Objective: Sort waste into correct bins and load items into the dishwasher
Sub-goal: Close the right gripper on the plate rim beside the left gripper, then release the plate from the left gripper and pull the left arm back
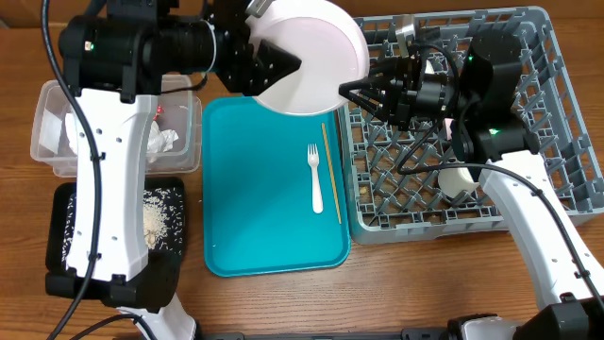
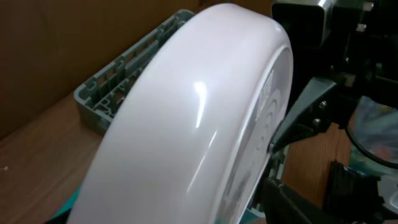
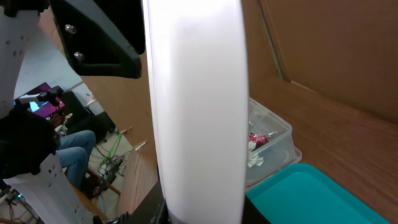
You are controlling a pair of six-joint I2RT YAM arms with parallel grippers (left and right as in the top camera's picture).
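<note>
Overhead: the pale pink plate [image 1: 316, 47] hangs over the teal tray's [image 1: 264, 208] far end, between the left gripper [image 1: 283, 74] and the right gripper [image 1: 345, 93], which apparently pinches its rim. Left wrist: I cannot tell whether the left jaws clamp it. Right wrist: the plate stands edge-on. Step: handover. Next, I slot it upright between the dish rack [image 1: 557, 142] pegs.

My left arm [image 1: 104, 179] and right arm [image 1: 543, 222] have long white shells and chunky black joints. Thin black cables [image 1: 83, 132] run along them. Small green lights [image 1: 92, 44] glow. My left gripper [image 1: 283, 68] is black, with little silver screws [image 3: 70, 29].
</note>
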